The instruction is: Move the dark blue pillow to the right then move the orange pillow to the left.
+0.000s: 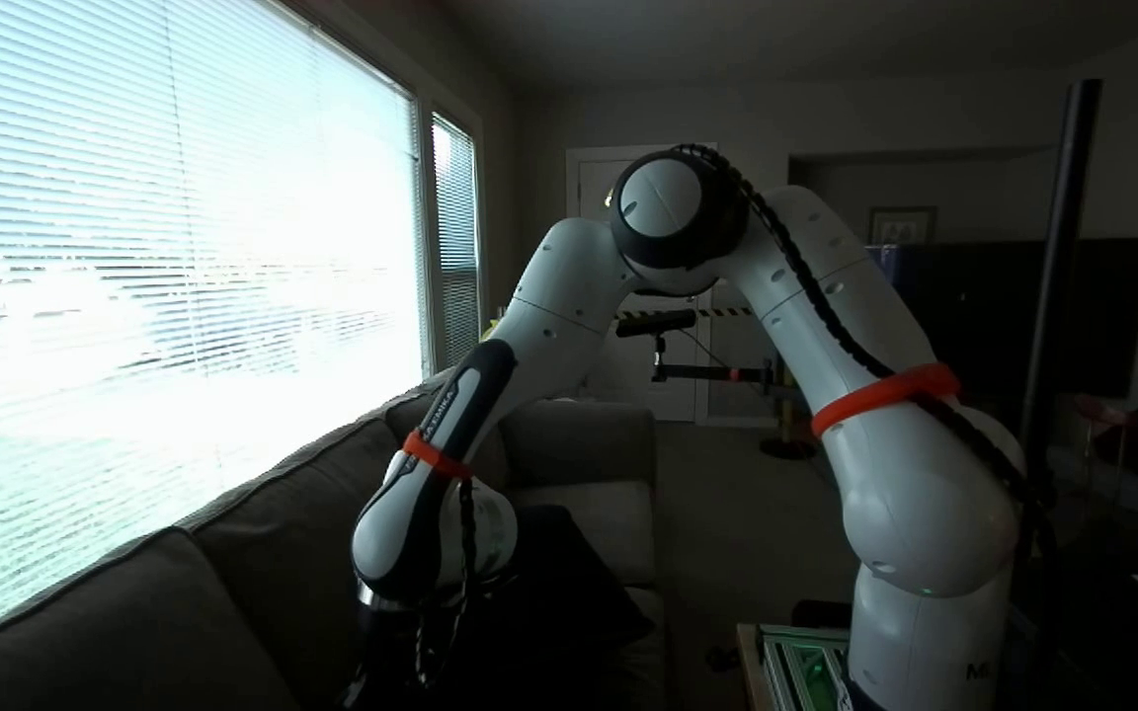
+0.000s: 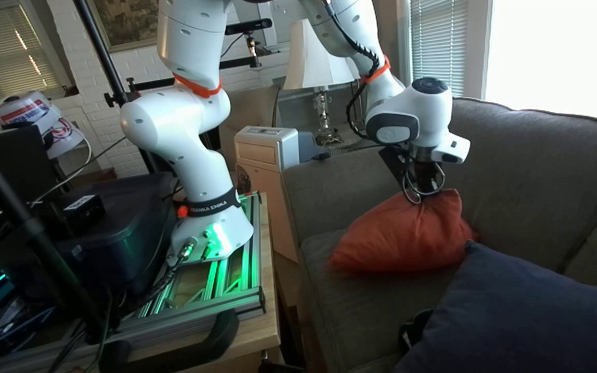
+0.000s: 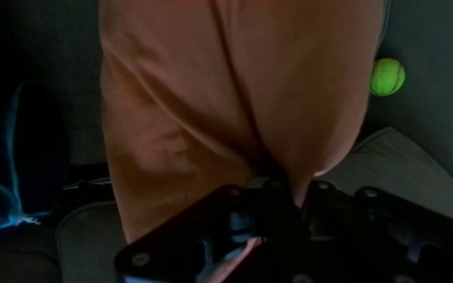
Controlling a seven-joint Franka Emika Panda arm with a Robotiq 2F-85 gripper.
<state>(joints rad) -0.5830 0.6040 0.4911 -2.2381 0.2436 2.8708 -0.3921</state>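
The hand is pinching the orange pillow. It is squeezed together on a fold of cloth at the top, and the cloth bunches up there. Long creases run along the pillow to the pinched spot. The hand points down, and the arm bends over the couch.

The orange pillow is over the seat of the couch, near the couch's back. Its low edge is blurry, so I can't tell if it touches the seat.

The blue pillow is on the couch too. In an exterior view it looks big, and one corner comes close to the orange pillow's side. In the wrist view, a strip of couch shows between the two pillows. A small black thing peeks out beside the blue pillow, but I can't tell what it is.

A green ball lies on the couch, just beside the orange pillow, on the side away from the blue pillow.

The arm stands on a metal frame on a wooden table by the couch. Green light shines at the arm's foot, and orange bands go around the arm.

A lamp with a white shade stands past the end of the couch, and a tan box is near that end. A bright window with blinds is behind the couch.
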